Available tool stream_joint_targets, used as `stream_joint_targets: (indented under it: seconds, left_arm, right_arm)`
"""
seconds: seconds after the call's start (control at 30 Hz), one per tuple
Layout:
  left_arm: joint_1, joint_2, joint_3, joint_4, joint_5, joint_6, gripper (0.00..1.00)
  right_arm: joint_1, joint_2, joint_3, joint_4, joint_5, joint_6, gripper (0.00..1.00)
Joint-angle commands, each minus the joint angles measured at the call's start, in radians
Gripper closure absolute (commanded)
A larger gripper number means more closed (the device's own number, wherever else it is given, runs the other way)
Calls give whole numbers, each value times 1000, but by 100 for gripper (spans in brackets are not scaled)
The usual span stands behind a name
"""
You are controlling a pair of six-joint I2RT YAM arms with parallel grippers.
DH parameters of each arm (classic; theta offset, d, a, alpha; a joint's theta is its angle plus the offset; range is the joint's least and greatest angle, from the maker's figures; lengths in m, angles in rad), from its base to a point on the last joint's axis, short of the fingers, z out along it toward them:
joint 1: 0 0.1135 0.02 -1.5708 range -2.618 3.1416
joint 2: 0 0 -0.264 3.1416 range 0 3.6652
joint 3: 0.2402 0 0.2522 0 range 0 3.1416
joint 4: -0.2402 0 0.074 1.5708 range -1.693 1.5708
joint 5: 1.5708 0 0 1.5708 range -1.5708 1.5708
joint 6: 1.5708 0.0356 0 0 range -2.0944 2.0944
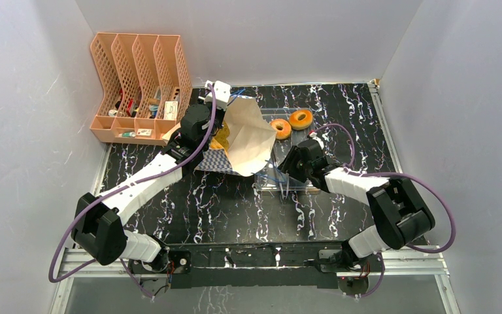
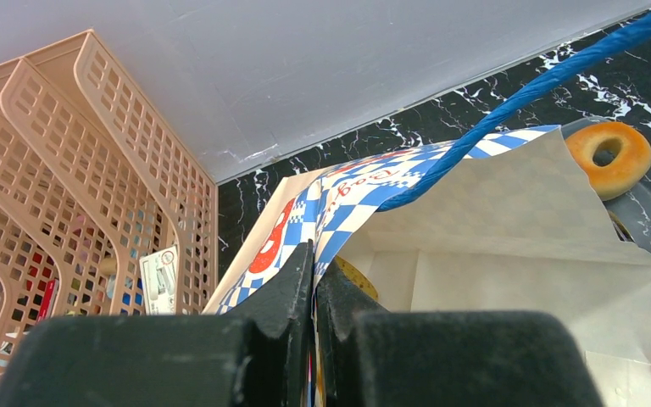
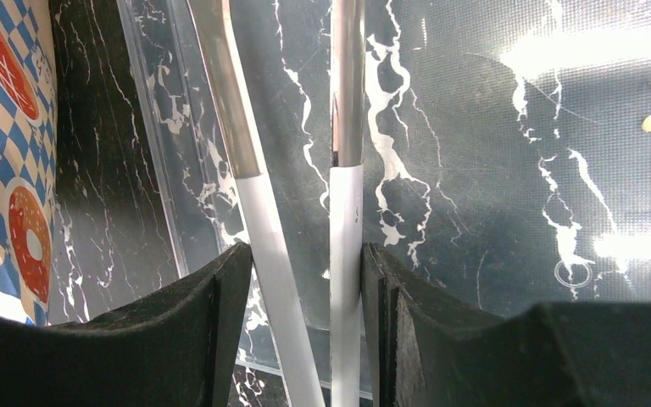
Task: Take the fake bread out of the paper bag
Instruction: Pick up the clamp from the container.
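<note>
Left gripper [image 2: 314,263] pinches paper bag [image 2: 517,212] rim; right gripper [image 3: 305,254] apparently clasps tongs [image 3: 346,102] beside it.

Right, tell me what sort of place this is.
Probably a robot test cell: plain grey walls box in a black marbled table, two arms are mounted at its near edge, and the goods are props, toy ring breads and a paper bag.

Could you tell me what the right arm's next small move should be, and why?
Probably swing the tongs toward the bag mouth: the left gripper pinches the bag's edge open, the right gripper holds the tongs over the tray, and something golden shows inside.
</note>
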State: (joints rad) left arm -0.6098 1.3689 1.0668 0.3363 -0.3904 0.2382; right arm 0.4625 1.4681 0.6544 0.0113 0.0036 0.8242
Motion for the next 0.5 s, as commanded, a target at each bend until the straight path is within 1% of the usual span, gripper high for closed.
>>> stream_joint_targets:
  seconds: [0.0,0.13,0.27,0.37,0.47]
  left_arm:
    - [8,-18,22,7,2,-16,100]
    - [8,-12,24,10,2,-14,100]
    - [8,-10,23,16,4,-13,100]
    - [7,-8,21,17,5,-13,100]
    - [8,-8,17,19,7,-16,100]
  right_arm:
    - [-3,-49,8,53,44,-10,54]
    - [-2,-98,1,52,39,-10,53]
    - [-2,-131,3,38,44,-14,49]
    - [-3,-122,12,28,71,-27,46]
    - [-4,-98,18,19,83,-34,45]
